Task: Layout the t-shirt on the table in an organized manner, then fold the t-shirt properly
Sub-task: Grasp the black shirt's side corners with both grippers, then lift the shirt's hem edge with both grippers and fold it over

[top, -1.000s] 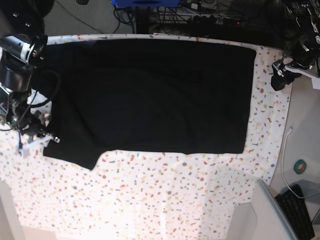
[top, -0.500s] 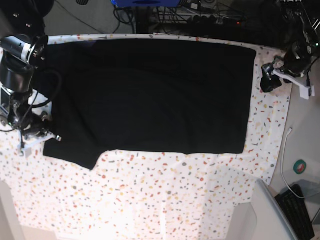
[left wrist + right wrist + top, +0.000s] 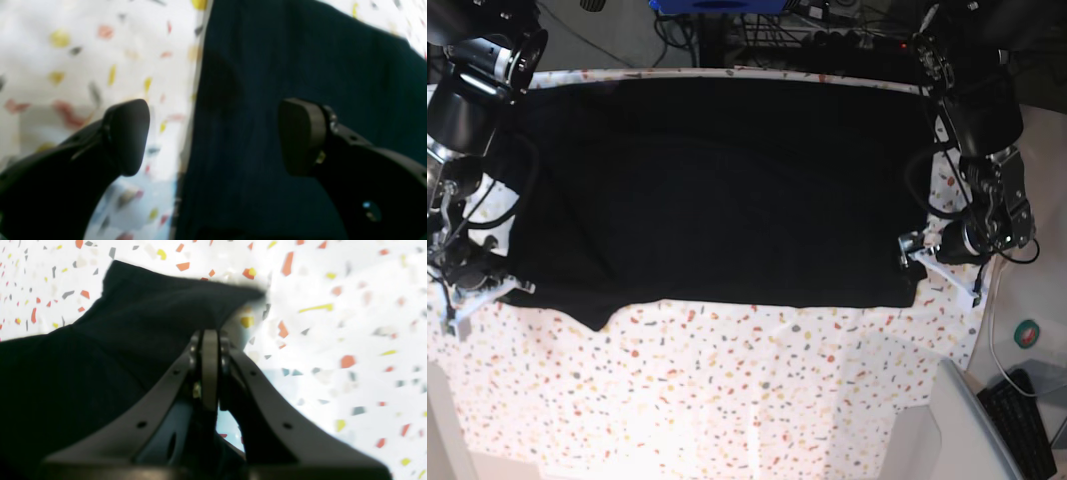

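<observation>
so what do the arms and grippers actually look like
Both arms are black with loose black cables looping alongside. The left gripper has two matte black curved fingers ending in rounded pads. The right gripper has black fingers with small round holes, around a grey strip. In the base view, white parts sit at both wrists.

Right gripper (image 3: 209,340) closed, pinching black t-shirt (image 3: 100,356) edge, speckled table (image 3: 350,323) beneath

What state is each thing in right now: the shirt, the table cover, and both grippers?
t-shirt: spread flat on the table, print not visible, one sleeve corner pinched.
table: covered by speckled cloth, shirt lying on it.
left gripper: open, jaws straddling the shirt's edge, one over the cloth and one over the table.
right gripper: shut on the t-shirt at its sleeve corner.
</observation>
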You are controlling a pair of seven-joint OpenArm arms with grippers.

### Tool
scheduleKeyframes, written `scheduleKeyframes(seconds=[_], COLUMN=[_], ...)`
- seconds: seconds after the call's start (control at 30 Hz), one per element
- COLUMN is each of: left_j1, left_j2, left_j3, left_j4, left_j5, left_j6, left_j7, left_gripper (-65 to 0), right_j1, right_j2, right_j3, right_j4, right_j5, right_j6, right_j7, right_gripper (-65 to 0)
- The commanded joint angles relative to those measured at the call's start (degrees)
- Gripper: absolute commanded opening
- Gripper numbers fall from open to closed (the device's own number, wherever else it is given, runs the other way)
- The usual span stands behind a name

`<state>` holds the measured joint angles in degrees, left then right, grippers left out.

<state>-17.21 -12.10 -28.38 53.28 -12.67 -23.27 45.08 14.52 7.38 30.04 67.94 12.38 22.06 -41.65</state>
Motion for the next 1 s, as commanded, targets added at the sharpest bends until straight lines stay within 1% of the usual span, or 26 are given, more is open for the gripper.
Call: scheduleKeyframes(seconds=[0.0,0.1,0.17,0.3,0.37,0.4,0.43,0.5,0.57,0.6,0.63,0.73,0.77,0.83,0.9,0.97], left_j1=[-2.7,-6.2,-6.8,-5.4,-4.7,-4.4,-3.6,-2.3,-0.6,0.1,0.6,3.0,4.2,6.2,8.5,11.0], left_j2=[-1.1,-1.0,-1.0,-0.8,-0.7,-0.6,-0.6,-0.6,-0.6,-0.8,-0.9,-1.1,-1.1,-1.0,-0.8,-0.6], left_j3=[-0.1,-0.1,-0.1,-0.1,0.1,1.3,3.1,5.7,6.3,6.3,6.3,5.6,4.4,1.4,-0.9,-1.9], left_j4=[-1.4,-8.4,-11.1,-11.6,-11.6,-11.6,-11.6,-10.1,-7.3,-5.7,-4.4,1.5,3.9,10.0,16.5,21.1], left_j5=[-0.7,-0.7,-0.7,-0.7,-0.7,-0.9,-1.1,-1.1,-1.2,-1.2,-1.2,-1.3,-1.2,-0.7,-0.7,-1.1], left_j6=[-0.3,-0.3,-0.3,-0.3,-0.3,-0.3,-0.3,-0.3,-0.3,-0.3,-0.2,-0.2,-0.1,0.4,1.9,2.7], left_j7=[-2.2,-3.1,-3.2,-3.2,-3.2,-3.1,-3.0,-3.1,-2.9,-2.9,-2.8,-2.6,-1.5,4.4,10.7,13.2], left_gripper=[-8.1,-8.1,-8.1,-8.1,-9.1,-12.5,-18.9,-35.5,-54.8,-63.4,-65.0,-65.0,-65.0,-65.0,-65.0,-65.0], right_j1=[1.1,0.8,0.8,0.8,0.8,0.8,0.8,0.9,1.0,1.0,0.9,0.8,0.8,0.7,0.4,0.1], right_j2=[0.8,0.7,0.8,0.8,0.8,0.8,0.8,0.8,0.8,0.8,0.8,0.8,0.8,0.8,0.8,0.8], right_j3=[0.1,0.1,0.1,0.1,0.1,0.1,0.1,0.1,0.1,0.1,0.1,0.1,0.1,0.1,0.1,0.1], right_j4=[2.0,3.6,3.6,3.6,3.6,3.6,3.6,3.5,3.3,3.2,3.1,3.0,3.0,3.0,3.0,3.1], right_j5=[0.6,0.6,0.6,0.6,0.6,0.6,0.6,0.6,0.6,0.6,0.6,0.6,0.6,0.6,0.6,0.6], right_j6=[0.1,0.1,0.1,0.2,0.2,0.2,0.2,0.2,0.2,0.2,0.2,0.2,0.2,0.2,0.2,0.2], right_j7=[0.9,0.1,-0.1,-0.1,-0.1,0.0,0.1,0.2,0.2,0.2,0.2,0.3,0.3,0.3,0.2,0.3], right_gripper=[-65.0,-65.0,-65.0,-65.0,-65.0,-65.0,-65.0,-65.0,-65.0,-65.0,-65.0,-65.0,-65.0,-65.0,-65.0,-65.0])
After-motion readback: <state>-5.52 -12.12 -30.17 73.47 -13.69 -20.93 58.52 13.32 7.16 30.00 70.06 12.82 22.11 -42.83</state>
